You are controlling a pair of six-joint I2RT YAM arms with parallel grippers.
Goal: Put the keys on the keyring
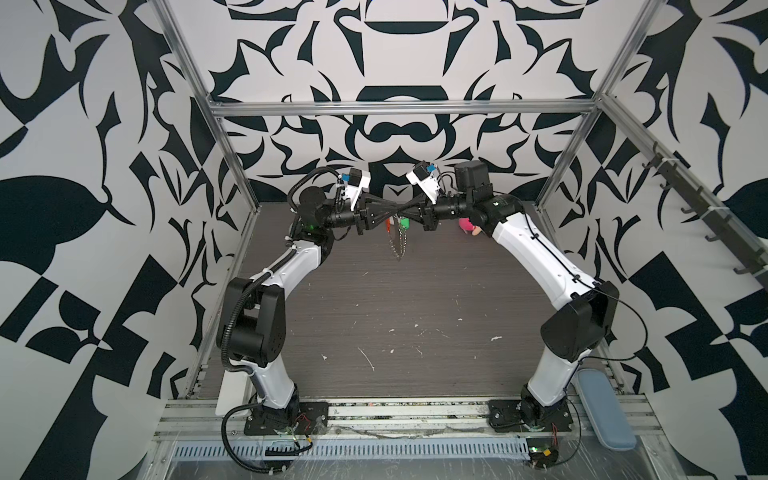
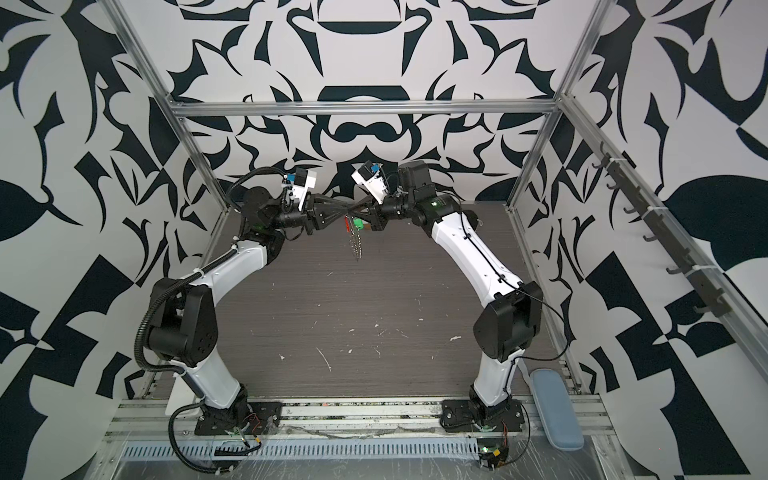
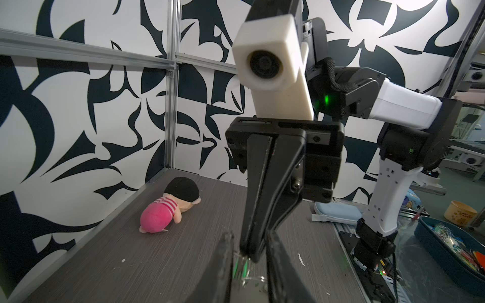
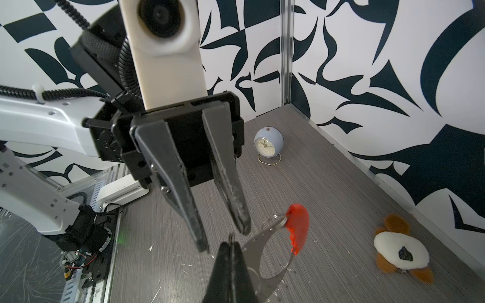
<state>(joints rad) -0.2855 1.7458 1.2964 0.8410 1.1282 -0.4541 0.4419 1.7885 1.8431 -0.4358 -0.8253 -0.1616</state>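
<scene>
Top views both show the two arms meeting tip to tip high above the far middle of the table (image 1: pixel 374 316), the left gripper (image 1: pixel 394 212) and the right gripper (image 1: pixel 406 212) almost nose to nose. Just under that meeting point the keyring (image 1: pixel 398 245) hangs clear of the table, its silver chain drooping in a loop and its orange-red strip (image 1: pixel 387 225) up by the tips. The green key tag (image 1: pixel 402 225) dangles beside the strip, just below the right gripper's tip, also off the table. From the right wrist camera the left gripper's fingers (image 4: pixel 236 199) stand spread, and I see nothing clamped between them. The right gripper's own fingers (image 4: pixel 223 270) are pressed tight together, with a small wire loop (image 4: pixel 231 237) poking out at the tip and the keyring's metal trailing off from there. Down on the table lie a pink doll (image 3: pixel 157 217), a pale blue clock (image 4: pixel 268 143) near a corner post and a brown and white plush (image 4: pixel 401 253). A blue case (image 1: pixel 604 409) sits at the table's near right edge.
</scene>
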